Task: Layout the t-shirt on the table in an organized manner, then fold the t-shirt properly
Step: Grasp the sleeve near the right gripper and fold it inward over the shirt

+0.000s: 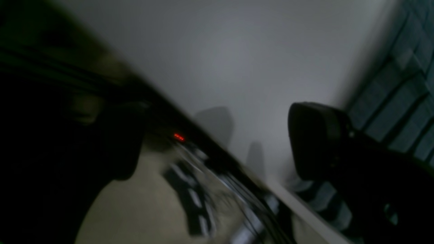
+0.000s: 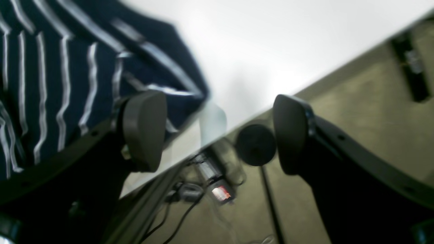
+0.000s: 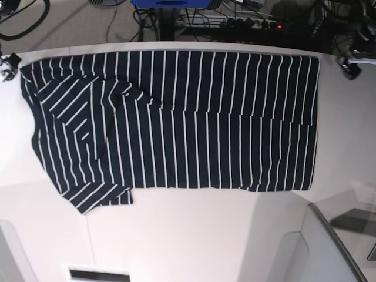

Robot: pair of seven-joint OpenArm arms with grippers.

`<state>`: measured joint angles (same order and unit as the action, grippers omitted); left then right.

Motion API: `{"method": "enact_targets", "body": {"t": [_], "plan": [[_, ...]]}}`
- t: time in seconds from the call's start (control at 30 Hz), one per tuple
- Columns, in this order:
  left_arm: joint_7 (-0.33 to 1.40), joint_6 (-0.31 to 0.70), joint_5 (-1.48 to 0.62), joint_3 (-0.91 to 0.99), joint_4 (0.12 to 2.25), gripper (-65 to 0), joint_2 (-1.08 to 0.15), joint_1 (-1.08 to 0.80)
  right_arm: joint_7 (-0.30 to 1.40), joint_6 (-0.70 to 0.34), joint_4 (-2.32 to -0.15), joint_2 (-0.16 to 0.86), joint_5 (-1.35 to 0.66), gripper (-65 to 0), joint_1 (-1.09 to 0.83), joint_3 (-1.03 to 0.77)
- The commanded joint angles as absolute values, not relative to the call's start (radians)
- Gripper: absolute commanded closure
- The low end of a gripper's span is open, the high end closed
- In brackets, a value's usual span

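The dark navy t-shirt (image 3: 176, 123) with thin white stripes lies spread flat across the far half of the white table (image 3: 194, 235), a sleeve folded inward at its left end. My right gripper (image 2: 217, 132) is open over the table's far edge, with nothing between its fingers. The shirt's corner (image 2: 61, 67) lies beside its left finger (image 2: 144, 130). In the base view it shows at the far left corner (image 3: 8, 63). My left gripper (image 1: 217, 142) is also open and empty in a blurred view. Striped fabric (image 1: 400, 101) lies to its right. It sits at the far right (image 3: 351, 64).
Beyond the table's far edge lies floor with cables, a power strip (image 3: 258, 23) with a red light and a blue object (image 3: 170, 3). A round black part (image 2: 256, 144) sits below the table edge. Grey panels (image 3: 329, 247) stand at the near right.
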<state>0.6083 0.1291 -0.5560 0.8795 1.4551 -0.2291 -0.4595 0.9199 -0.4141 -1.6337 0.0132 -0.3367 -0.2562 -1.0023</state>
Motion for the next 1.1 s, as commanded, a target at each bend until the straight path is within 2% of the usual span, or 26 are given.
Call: {"method": "enact_targets", "body": {"t": [0.0, 0.03, 0.07, 0.1, 0.13, 0.17, 0.23, 0.27, 0.3, 0.37, 0.5, 0.53, 0.57, 1.07], "plan": [[0.587, 0.142, -0.570, 0.888, 1.504, -64.5, -0.243, -0.461, 0.903, -0.430, -1.692, 0.027, -0.355, -46.4, -0.266, -0.992], [0.588, 0.143, -0.572, 0.888, 1.538, -64.2, -0.242, -0.466, 0.903, -0.463, -1.728, 0.022, -0.355, -45.0, -0.275, -0.963], [0.588, 0.143, -0.573, 0.886, 1.575, -61.2, -0.234, -0.470, 0.905, -0.512, -1.764, 0.018, -0.355, -41.7, -0.286, -0.918], [0.588, 0.143, -0.575, 0.875, 1.603, -56.3, -0.225, -0.470, 0.905, -0.561, -1.788, 0.007, -0.355, -37.7, -0.300, -0.872], [0.588, 0.143, -0.570, 0.848, 1.627, -48.2, -0.209, -0.470, 0.911, -0.599, -1.810, -0.007, -0.355, -32.1, -0.312, -0.823], [0.588, 0.143, -0.568, 0.814, 1.647, -37.2, -0.202, -0.467, 0.926, -0.628, -1.827, -0.022, -0.355, -24.9, -0.320, -0.776], [0.585, 0.143, -0.568, 0.742, 1.662, -9.4, -0.193, -0.458, 0.990, -0.647, -1.837, -0.045, -0.355, -10.2, -0.325, -0.696], [0.587, 0.143, -0.568, 0.704, 1.662, 0.0, -0.193, -0.446, 1.017, -0.650, -1.837, -0.058, -0.355, -6.0, -0.323, -0.668], [0.587, 0.142, -0.568, 0.661, 1.656, 0.0, -0.193, -0.437, 1.040, -0.650, -1.837, -0.074, -0.355, -5.1, -0.323, -0.642], [0.585, 0.140, -0.568, 0.601, 1.639, 0.0, -0.193, -0.429, 1.061, -0.650, -1.837, -0.099, -0.355, -11.1, -0.323, -0.607], [0.582, 0.140, -0.567, 0.581, 1.626, 0.0, -0.193, -0.429, 1.064, -0.650, -1.840, -0.111, -0.355, -41.3, -0.326, -0.565], [0.581, 0.140, -0.567, 0.581, 1.626, 0.0, -0.194, -0.432, 1.064, -0.651, -1.839, -0.111, -0.357, -47.3, -0.326, -0.558], [0.581, 0.140, -0.567, 0.581, 1.626, 0.0, -0.196, -0.435, 1.064, -0.651, -1.836, -0.111, -0.357, -49.4, -0.326, -0.550], [0.581, 0.140, -0.568, 0.582, 1.596, 0.0, -0.199, -0.437, 1.056, -0.651, -1.684, -0.111, -0.357, -49.4, -0.239, -0.493]]}}
